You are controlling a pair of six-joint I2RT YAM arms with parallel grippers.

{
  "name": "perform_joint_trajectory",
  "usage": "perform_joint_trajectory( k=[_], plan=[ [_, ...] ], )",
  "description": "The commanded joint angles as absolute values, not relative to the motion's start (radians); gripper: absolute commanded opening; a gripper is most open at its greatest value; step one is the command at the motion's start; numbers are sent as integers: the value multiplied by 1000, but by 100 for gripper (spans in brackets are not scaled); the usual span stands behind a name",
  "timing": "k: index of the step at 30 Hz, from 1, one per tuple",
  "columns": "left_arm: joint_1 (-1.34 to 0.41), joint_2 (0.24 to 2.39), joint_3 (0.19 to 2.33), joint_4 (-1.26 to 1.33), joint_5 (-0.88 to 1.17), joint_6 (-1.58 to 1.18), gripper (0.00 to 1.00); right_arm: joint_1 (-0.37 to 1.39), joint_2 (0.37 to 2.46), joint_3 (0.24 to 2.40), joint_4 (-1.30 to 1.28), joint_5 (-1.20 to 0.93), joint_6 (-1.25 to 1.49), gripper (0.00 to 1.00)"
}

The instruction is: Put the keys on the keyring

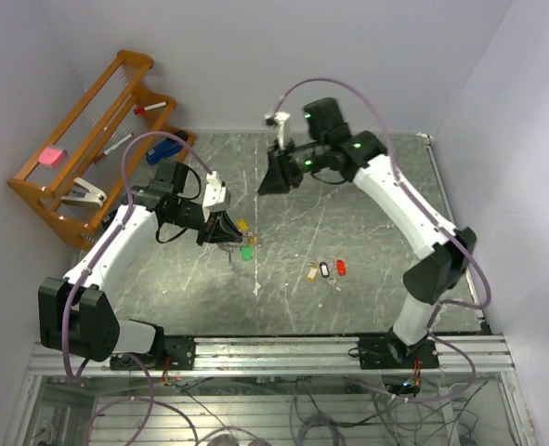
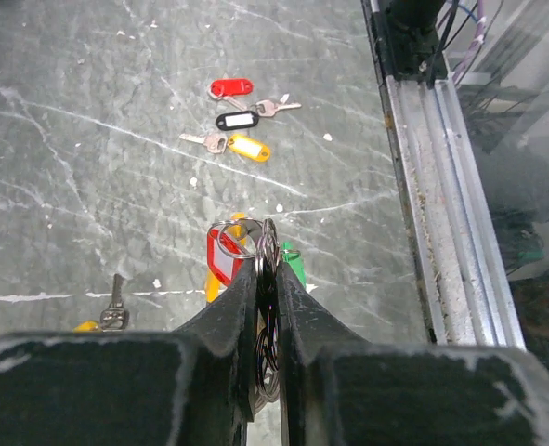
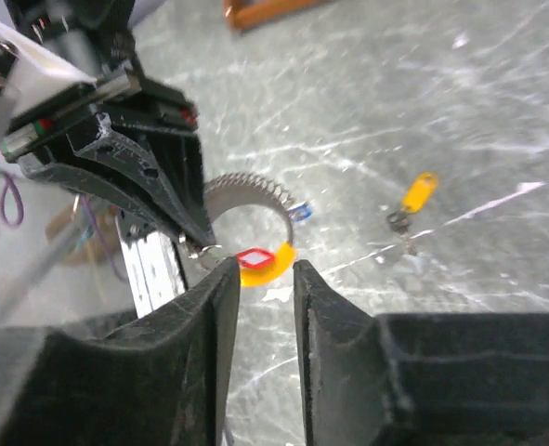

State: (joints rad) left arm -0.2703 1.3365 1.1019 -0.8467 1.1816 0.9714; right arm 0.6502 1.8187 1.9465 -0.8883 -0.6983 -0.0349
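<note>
Pinching the keyring (image 2: 268, 246) edge-on between closed fingers, the left gripper (image 2: 267, 279) holds it well above the marbled table (image 1: 367, 214); a red tag (image 2: 220, 260) and a green tag (image 2: 294, 265) hang right at the keyring, though I cannot tell whether both are threaded on. The right gripper (image 3: 265, 271) hangs on the keyring's far side from the arm bases; its jaws stand a narrow gap apart with nothing between them, tips aimed back at the keyring's orange-yellow band.

What the next move probably turns on is the row of three loose keys; it lies flat, well apart from the keyring, off toward the right arm's side and a little nearer the bases. The row runs straight away from the keyring: the yellow-tagged key (image 2: 248, 147) nearest, the black-and-white-tagged key (image 2: 237, 120) between, the red-tagged key (image 2: 230, 88) farthest. Each tag's long axis lies across that line, so a tool coming from the keyring meets them broadside; the blades point different ways. A stray key (image 3: 413, 197) with a yellow tag lies just beside the keyring, closer than any in the row.

Neither gripper looks clearly nearer the row; the left is busy holding the keyring, so the fetch seems to fall to the right, and its jaws would have to straddle a tag's narrow width.
</note>
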Motion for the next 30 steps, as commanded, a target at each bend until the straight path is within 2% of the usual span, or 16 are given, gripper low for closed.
perform_joint_trajectory(
  k=[1, 3, 6, 10, 16, 20, 24, 30],
  plan=[
    [-279, 1327, 1113, -827, 1284, 883, 7, 563, 1688, 1843, -617, -775, 50, 35],
    [-279, 1327, 1127, -804, 1311, 841, 7, 529, 1637, 1769, -531, -759, 82, 48],
    [-279, 1327, 1145, -736, 1350, 715, 7, 515, 1578, 1671, -470, -702, 67, 74],
    [-279, 1325, 1155, -614, 1439, 520, 7, 513, 1543, 1551, -388, -695, 62, 83],
    [-279, 1329, 1199, -662, 1456, 521, 7, 485, 1538, 1474, -271, -771, 138, 83],
    [-278, 1309, 1172, -708, 1263, 642, 7, 470, 1574, 1471, -325, -703, 132, 79],
    [-278, 1242, 1042, -468, 942, 513, 7, 469, 1604, 1417, -335, -667, 139, 73],
    [-277, 1065, 835, -140, 737, 495, 7, 469, 1612, 1361, -314, -658, 168, 67]
  ],
)
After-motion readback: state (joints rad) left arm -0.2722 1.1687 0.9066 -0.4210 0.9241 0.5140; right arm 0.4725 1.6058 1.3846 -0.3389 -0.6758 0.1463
